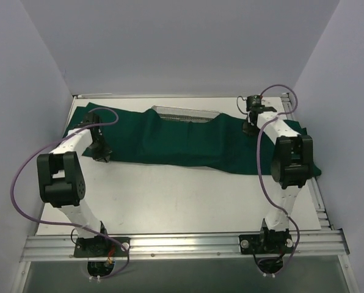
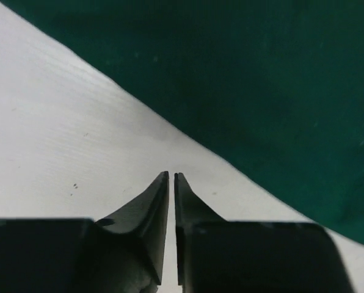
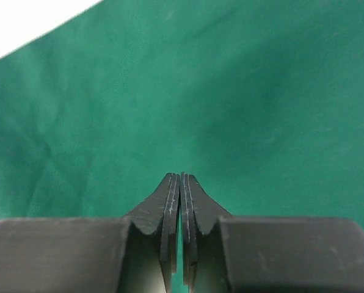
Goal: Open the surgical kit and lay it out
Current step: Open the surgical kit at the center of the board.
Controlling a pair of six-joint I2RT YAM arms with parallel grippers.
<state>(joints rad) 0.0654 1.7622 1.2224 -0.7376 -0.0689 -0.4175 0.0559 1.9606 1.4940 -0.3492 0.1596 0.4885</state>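
Pale lilac walls close in a white surface. Across its far half lies the dark green cloth drape, rumpled and folded over the rectangular silver wire-mesh tray, of which only the far rim shows. No steel instruments are visible; they are presumably hidden beneath. The left hand sits over bare surface just beside the drape's near-left edge, its fingers narrowed to a thin slit with nothing between them. The right hand hangs above the drape's right part, fingers pressed together and, as far as the wrist view shows, empty. The step in hand looks like unfolding the cloth off the tray. To do it well, each hand should widen first, pinch a single layer at an edge or corner, and draw it outward and low. Working both hands together should keep the tray beneath from being dragged or tipped and let the cloth end up flat.
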